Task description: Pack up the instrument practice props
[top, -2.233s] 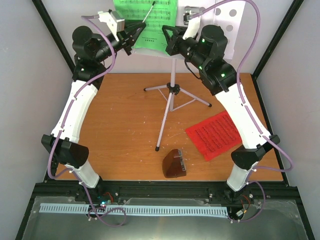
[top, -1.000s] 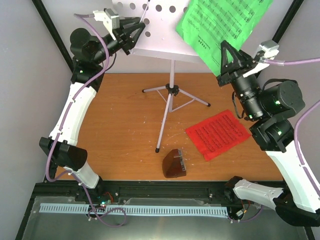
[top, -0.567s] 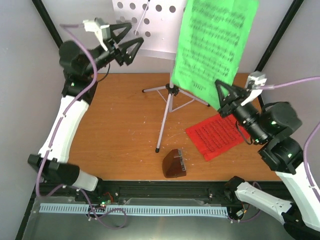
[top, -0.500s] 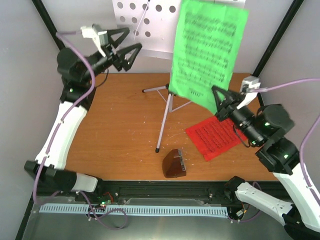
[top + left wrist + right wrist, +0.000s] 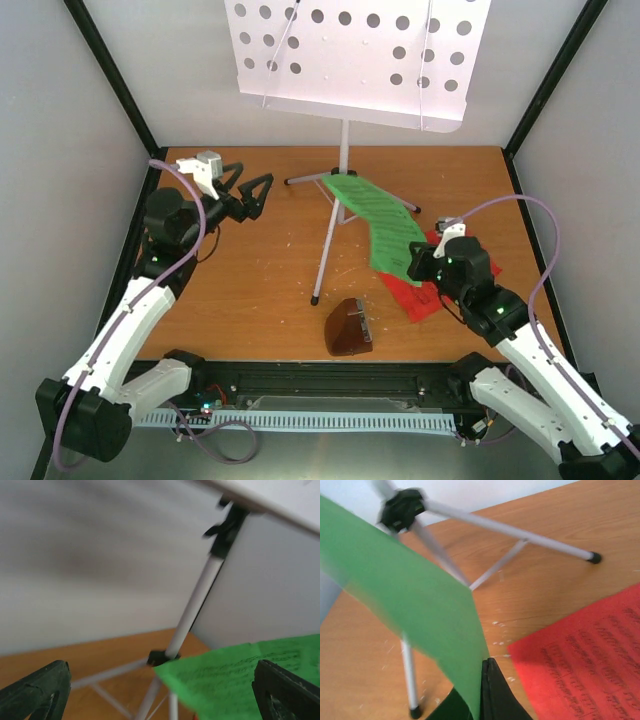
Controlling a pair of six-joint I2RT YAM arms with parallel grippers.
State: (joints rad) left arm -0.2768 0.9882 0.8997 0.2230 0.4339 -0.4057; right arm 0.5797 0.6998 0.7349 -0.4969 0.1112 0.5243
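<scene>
The white tripod music stand (image 5: 340, 200) stands at the back middle, and its perforated plate (image 5: 350, 60) is bare. My right gripper (image 5: 413, 262) is well above the table, shut on one edge of the green music sheet (image 5: 378, 222). That sheet slopes up toward the stand's hub. In the right wrist view the green sheet (image 5: 410, 610) is pinched between the closed fingers of the gripper (image 5: 486, 666). The red sheet (image 5: 585, 665) lies flat beside them. My left gripper (image 5: 252, 190) hangs wide open and empty at the left, facing the stand pole (image 5: 197, 600). The brown metronome (image 5: 348, 328) sits near the front.
The stand's tripod legs (image 5: 305, 178) spread over the back middle of the wooden table (image 5: 250, 290). One long leg ends in a foot (image 5: 314, 298) near the metronome. Grey walls and black frame posts (image 5: 545, 80) close in the sides.
My right arm swung the green sheet down from high beside the plate to a lower spot above the red sheet. My left gripper opened, left the plate's edge and came down to the left.
</scene>
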